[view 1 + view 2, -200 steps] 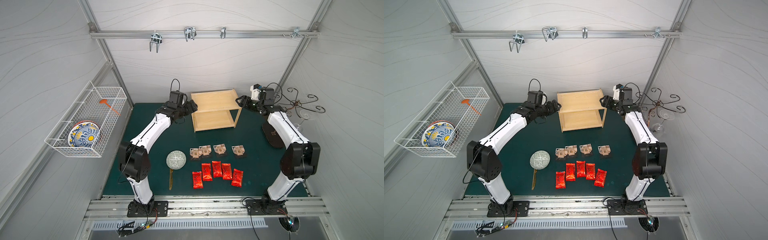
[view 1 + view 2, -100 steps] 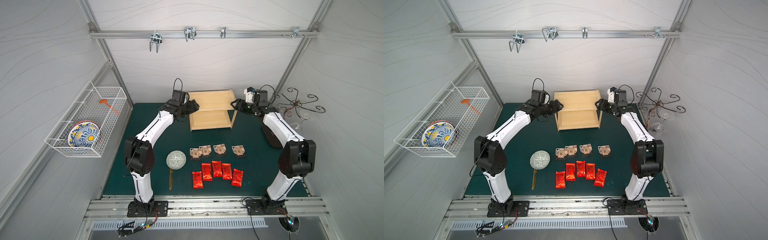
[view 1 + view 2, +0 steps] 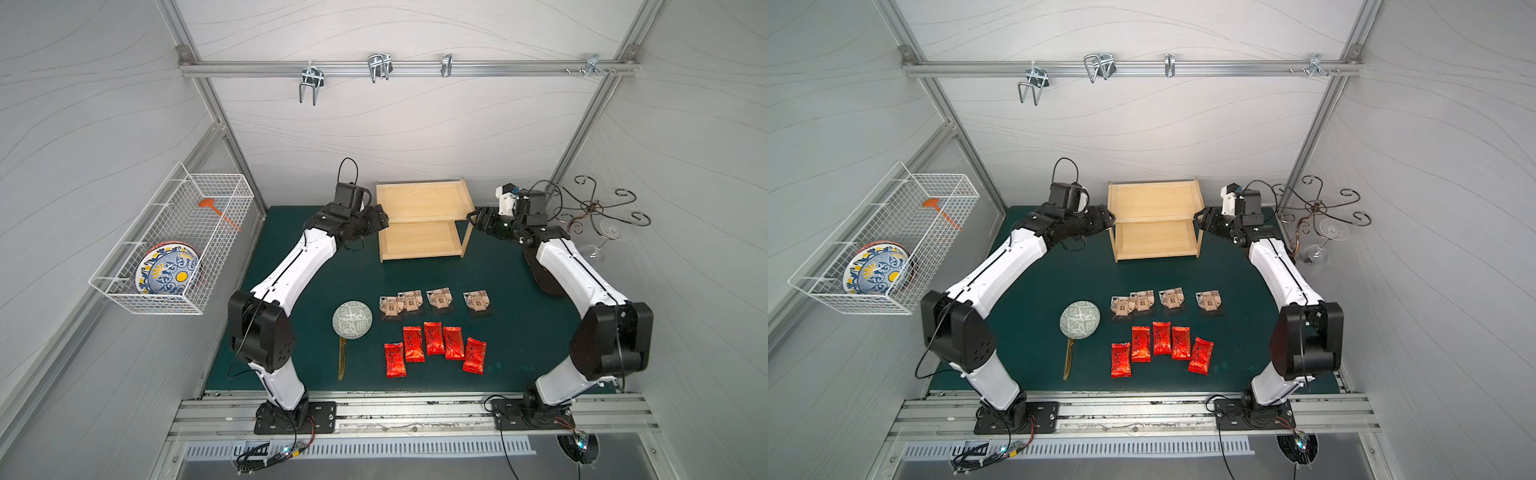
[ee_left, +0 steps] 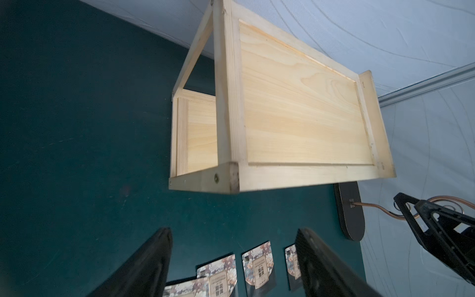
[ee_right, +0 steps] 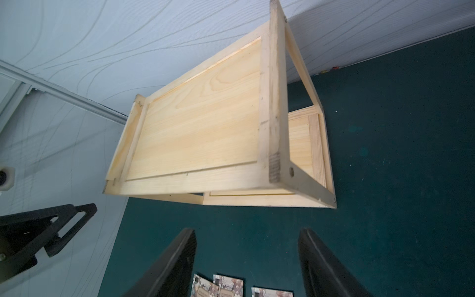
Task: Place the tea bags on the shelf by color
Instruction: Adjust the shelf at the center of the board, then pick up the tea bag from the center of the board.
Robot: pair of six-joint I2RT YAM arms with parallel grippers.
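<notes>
We are flanking the shelf (image 3: 422, 203): left gripper (image 3: 381, 217) at nine, right gripper (image 3: 473, 218) at three, jaws apart; bumps could skew it.

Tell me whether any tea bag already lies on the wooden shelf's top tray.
No, the shelf's top tray is bare; all nine tea bags lie on the green mat.

two-tier wooden shelf (image 3: 422, 201) upright at back, four beige packets (image 3: 440, 298), five red sachets (image 3: 433, 337) nearer

Twin overhead views; both wrist cameras close above shelf (image 4: 295, 115).
</notes>
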